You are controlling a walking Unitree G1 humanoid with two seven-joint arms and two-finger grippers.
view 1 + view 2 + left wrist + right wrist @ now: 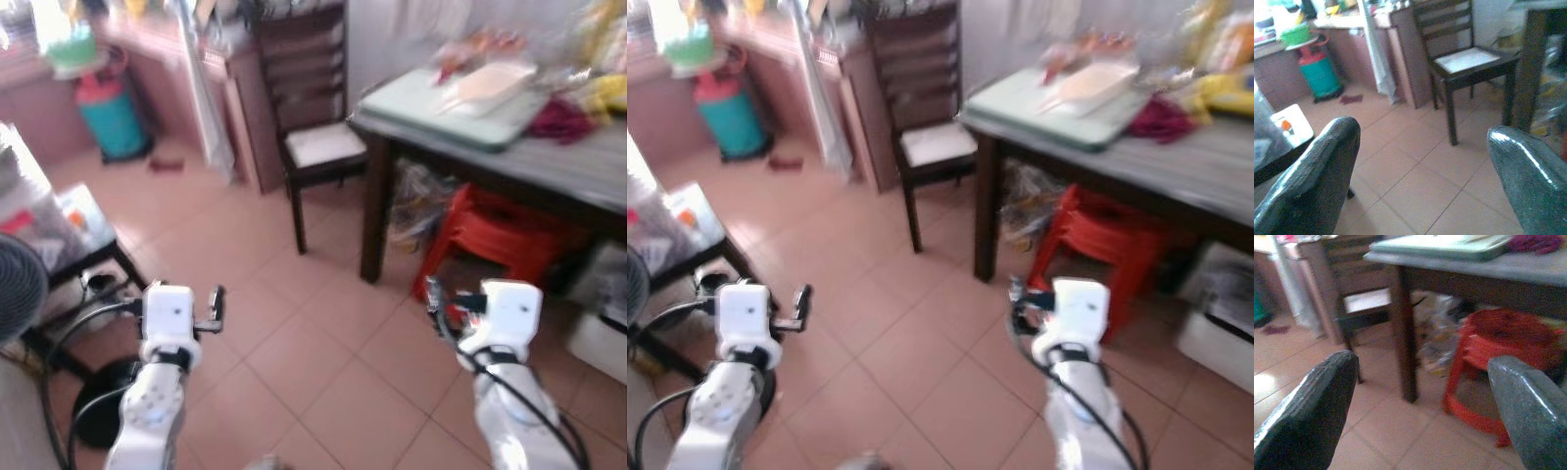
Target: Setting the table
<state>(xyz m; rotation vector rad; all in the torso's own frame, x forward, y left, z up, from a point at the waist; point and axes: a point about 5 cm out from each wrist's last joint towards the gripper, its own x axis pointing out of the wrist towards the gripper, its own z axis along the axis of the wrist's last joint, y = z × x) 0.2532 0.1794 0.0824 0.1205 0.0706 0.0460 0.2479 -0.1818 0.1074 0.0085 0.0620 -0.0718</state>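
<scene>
I see the dark dining table (549,162) ahead and to my right, its near corner leg (375,211) standing on the tiled floor (294,323). A pale green board (441,108) lies near its left edge, carrying a white tray (490,83), with a magenta cloth (560,119) beside it. Red plastic stools (490,240) are tucked underneath. A dark wooden chair (313,127) stands just left of the table. Open tiles stretch between me and the table leg. My left gripper (217,308) and right gripper (431,299) hover over the floor, both with fingers spread and empty. A teal gas cylinder (113,113) sits far left.
</scene>
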